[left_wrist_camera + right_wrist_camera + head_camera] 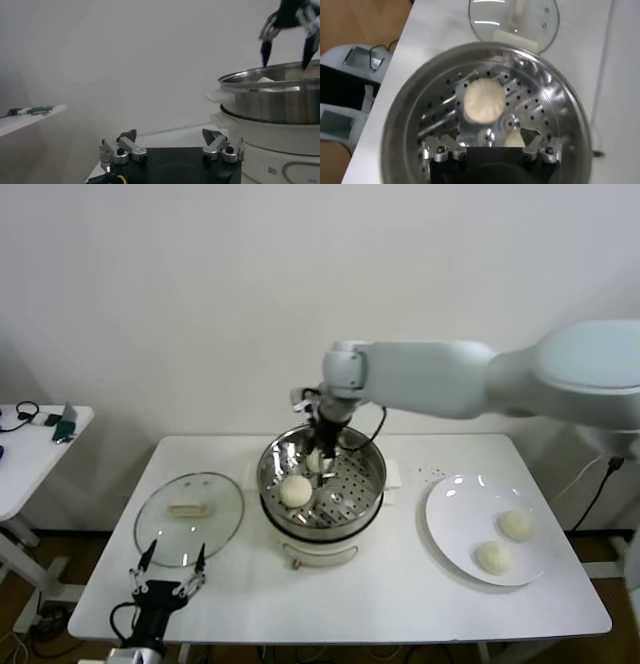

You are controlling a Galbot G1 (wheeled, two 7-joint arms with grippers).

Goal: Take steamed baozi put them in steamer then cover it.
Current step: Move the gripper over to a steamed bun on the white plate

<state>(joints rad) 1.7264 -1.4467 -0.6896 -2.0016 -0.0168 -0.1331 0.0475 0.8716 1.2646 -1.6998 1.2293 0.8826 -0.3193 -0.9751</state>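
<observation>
Stainless steamer at table centre held two baozi; the right gripper hung inside it, jaws spread, empty. Two remaining buns lay on the plate toward the robot's right, nearest that arm. Left gripper idled open.

Even, bright overhead light; soft shadows beneath the steamer. Glare streaks its steel wall at 2 o'clock in the right wrist view. Left wrist view background hazy, washed out.
</observation>
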